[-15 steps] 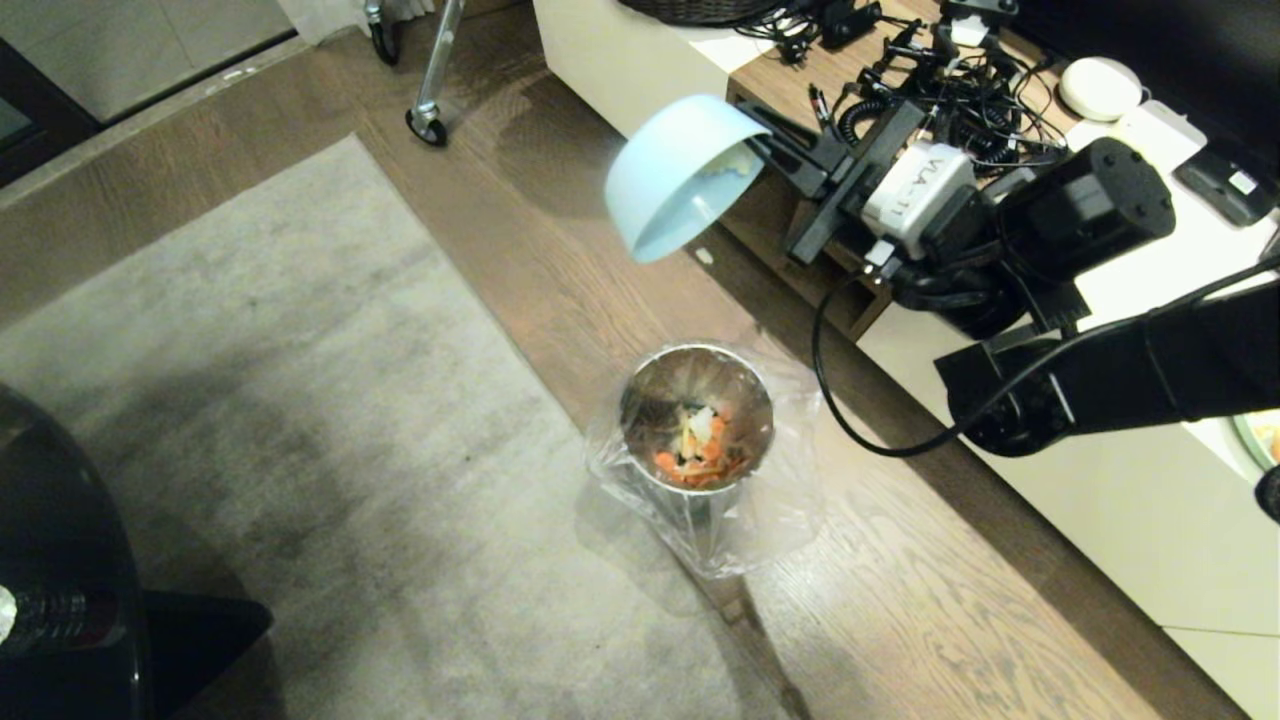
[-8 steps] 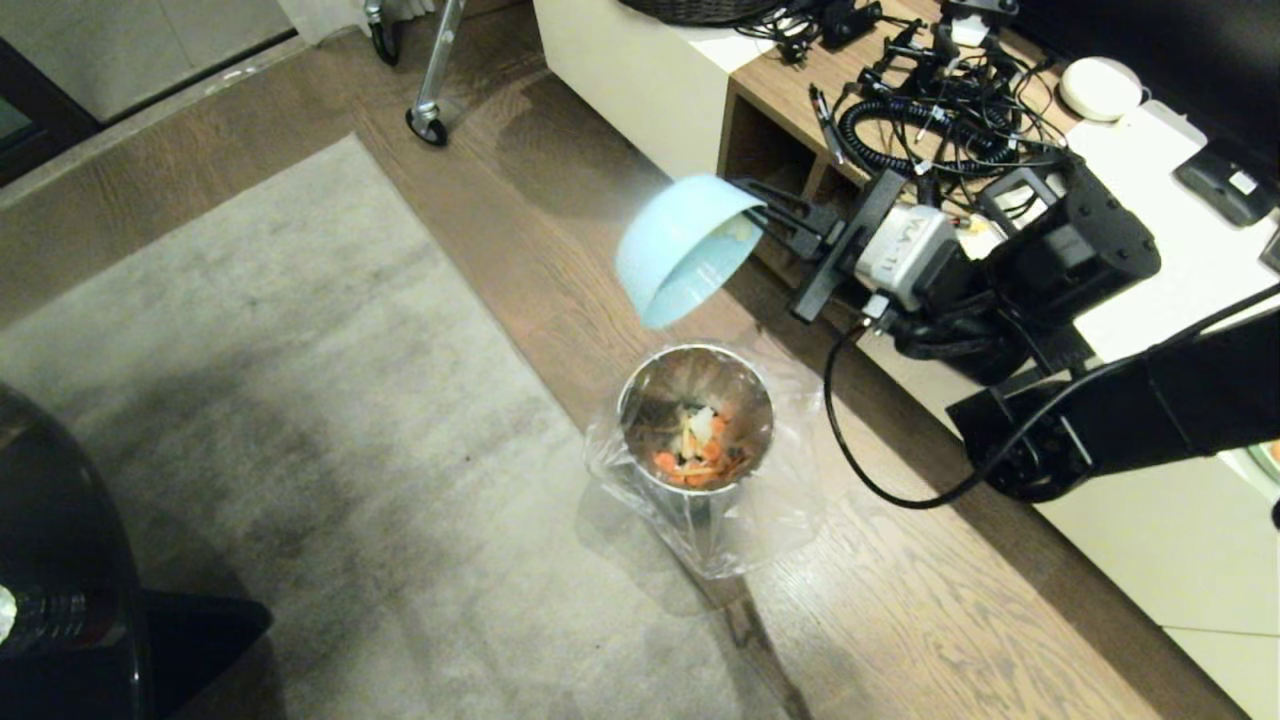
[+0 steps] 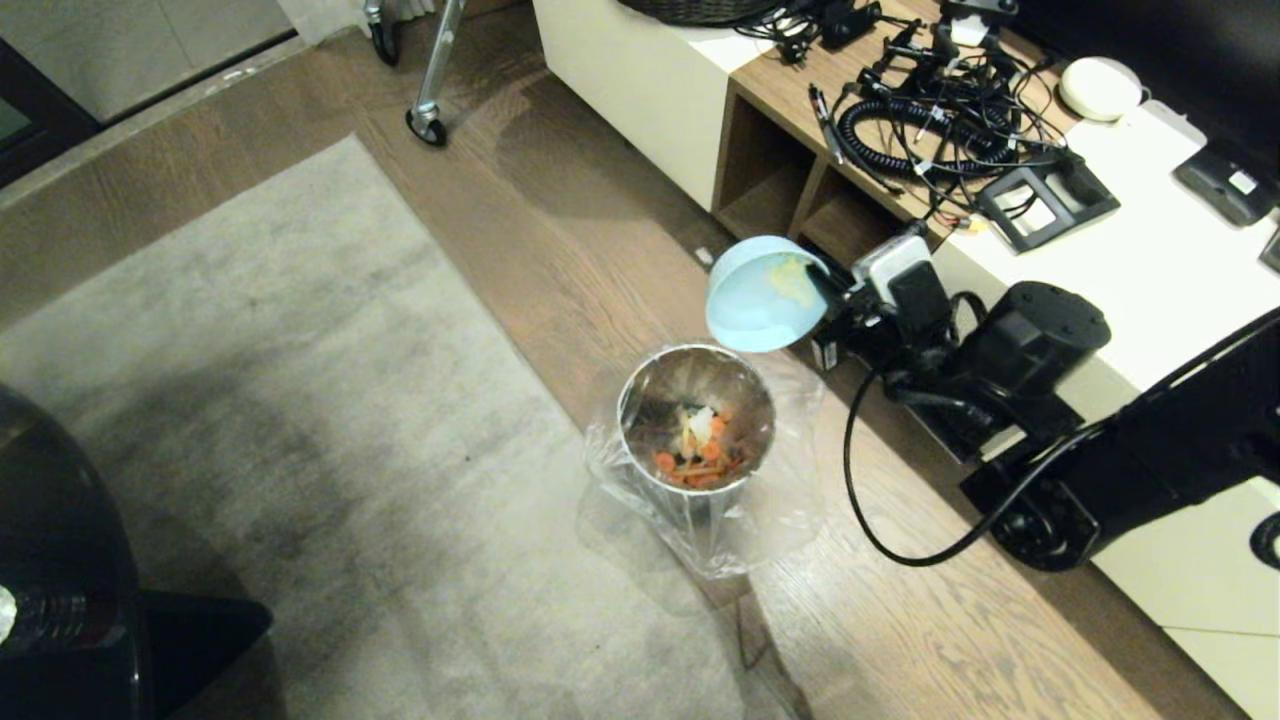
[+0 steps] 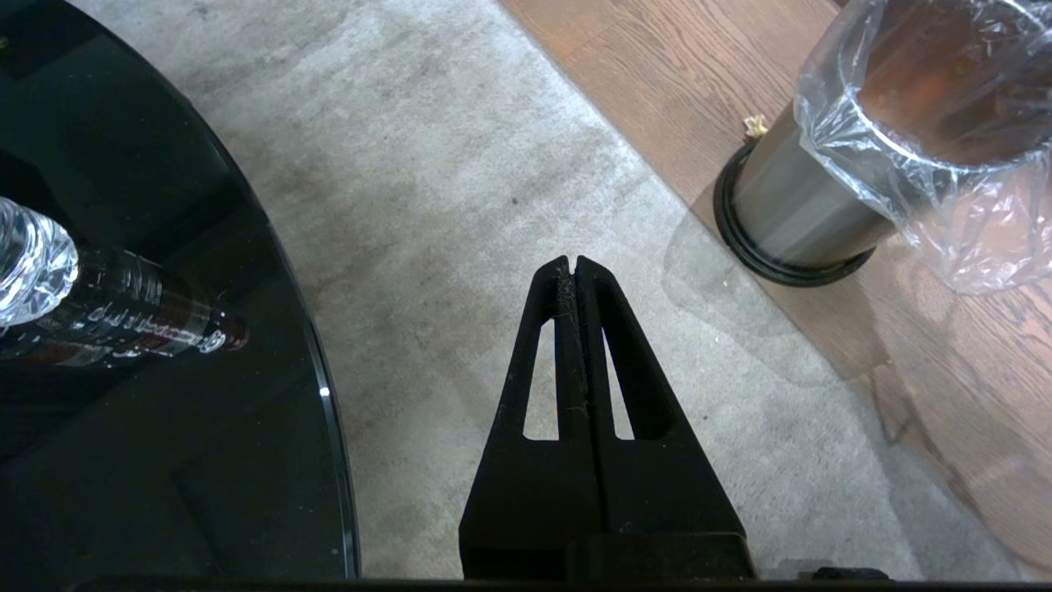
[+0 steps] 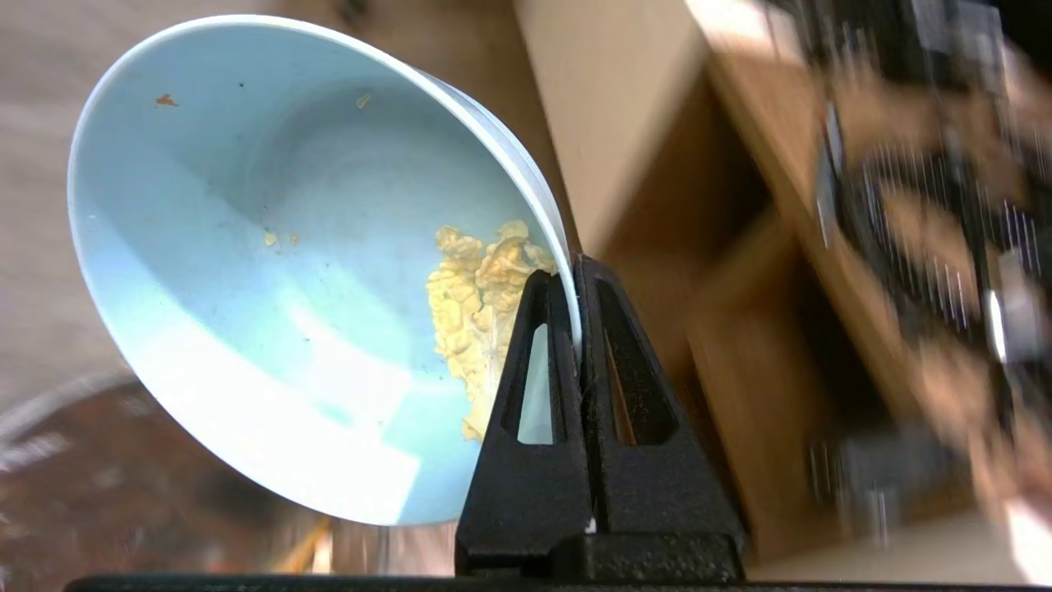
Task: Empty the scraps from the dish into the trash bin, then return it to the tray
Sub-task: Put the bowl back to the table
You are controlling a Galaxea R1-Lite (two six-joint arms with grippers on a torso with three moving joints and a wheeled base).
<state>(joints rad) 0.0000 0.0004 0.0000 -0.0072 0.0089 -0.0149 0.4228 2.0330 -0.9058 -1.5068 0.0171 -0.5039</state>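
The dish (image 3: 765, 293) hangs tilted just above the trash bin (image 3: 697, 420), at about one o'clock from the bin's mouth; a second ago it was higher and farther toward eleven o'clock, its underside turned up, and it has since come down and rolled so its hollow shows. The right gripper (image 5: 575, 279) is clamped on the dish's rim, one finger inside, one outside; a pale yellow clump (image 5: 481, 304) clings to the inner wall beside that finger. The scraps (image 3: 700, 450) lie in the bin, orange slices among pale bits. The left gripper (image 4: 573, 267) is closed on nothing, over the grey rug (image 3: 300, 400). At three o'clock from the bin runs the white cabinet (image 3: 1150, 540); wood floor (image 3: 900, 620) lies open toward five.
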